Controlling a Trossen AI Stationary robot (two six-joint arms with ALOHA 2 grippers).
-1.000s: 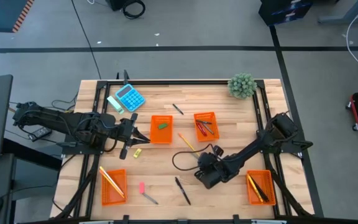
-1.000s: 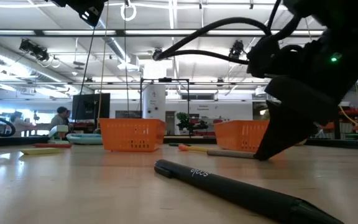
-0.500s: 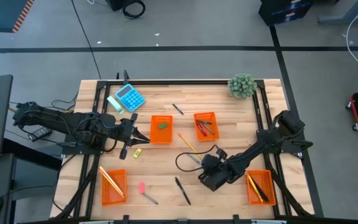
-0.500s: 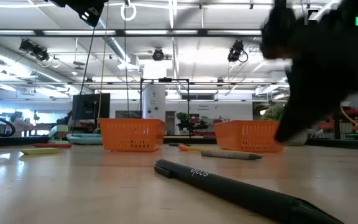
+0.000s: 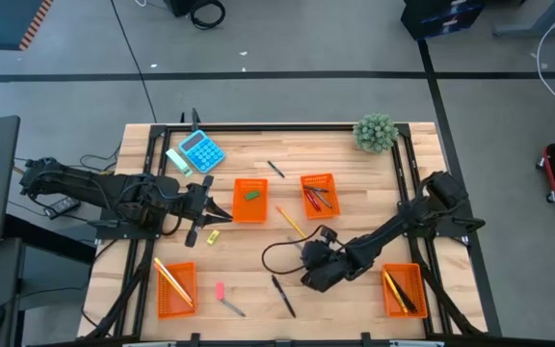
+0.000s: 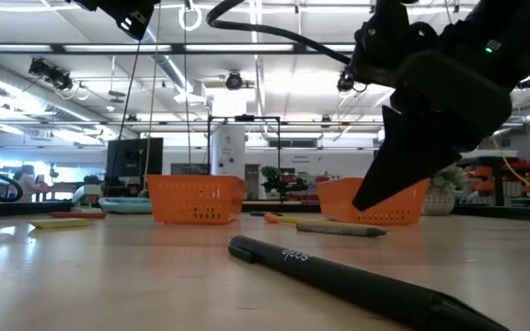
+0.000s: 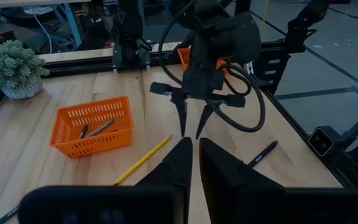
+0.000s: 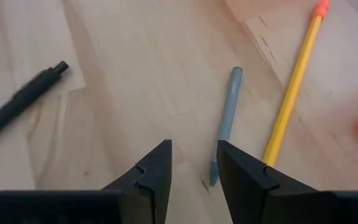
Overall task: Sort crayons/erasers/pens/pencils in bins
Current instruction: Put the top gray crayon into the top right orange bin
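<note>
Grey crayon (image 8: 225, 124) on bare wood is the target, lying just beside a long yellow pencil (image 8: 294, 81), both loose at mid-surface. The right gripper (image 8: 194, 165) hangs low over it, fingers spread with nothing between them, one tip almost lined up on the crayon. My read: it is squaring up for a pinch, and the pencil so close alongside means the fingers must straddle the crayon alone.

Over on the left, the left gripper (image 7: 194, 163) waits above the surface with its fingers pressed nearly together, holding nothing, clear of the right arm's work.

Sorting looks partway done. Four orange bins sit spread out: the far middle bin (image 5: 250, 200) holds a green eraser (image 5: 251, 194), the one right of it (image 5: 319, 195) holds crayons, and the near-left bin (image 5: 175, 288) and the near-right bin (image 5: 403, 289) carry long yellow sticks. A black pen (image 5: 283, 295) and a pink eraser (image 5: 220, 289) lie unsorted near the front.
</note>
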